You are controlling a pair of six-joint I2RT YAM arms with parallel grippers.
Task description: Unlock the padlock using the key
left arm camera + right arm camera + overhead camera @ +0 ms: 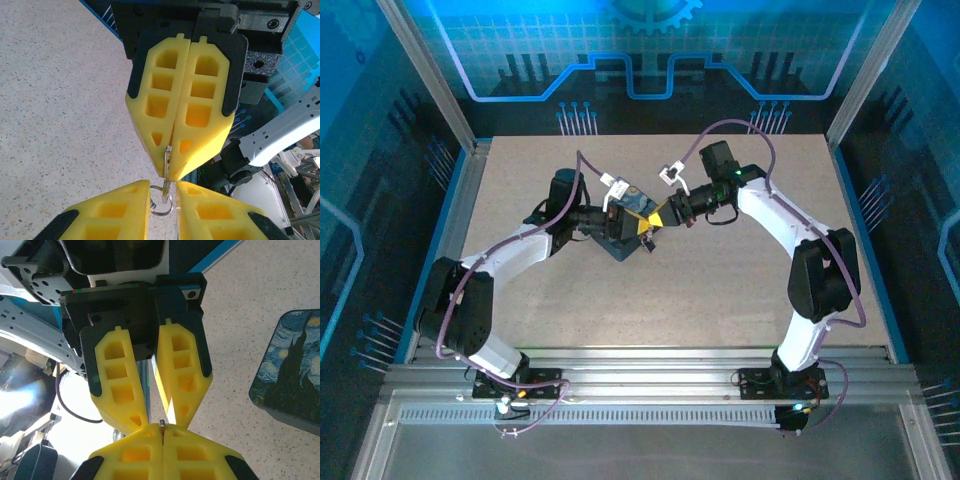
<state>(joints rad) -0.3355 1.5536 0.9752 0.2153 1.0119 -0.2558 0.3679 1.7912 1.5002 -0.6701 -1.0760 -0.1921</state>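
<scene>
The right end effector (170,170) was clamped on a thin silvery metal key (167,161), its ring (161,204) between the left end effector's (159,427) narrowly parted fingers.

A speckled beige table (720,290) carries a dark blue swirl-patterned box (625,232), which lies near the middle, toward the far side.

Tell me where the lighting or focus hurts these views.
Top external: blue tint along the backdrop, table evenly lit. Left wrist: the key ring is sharp, background right blurred. Right wrist: strong white glare lower left; the patterned box is clear.
</scene>
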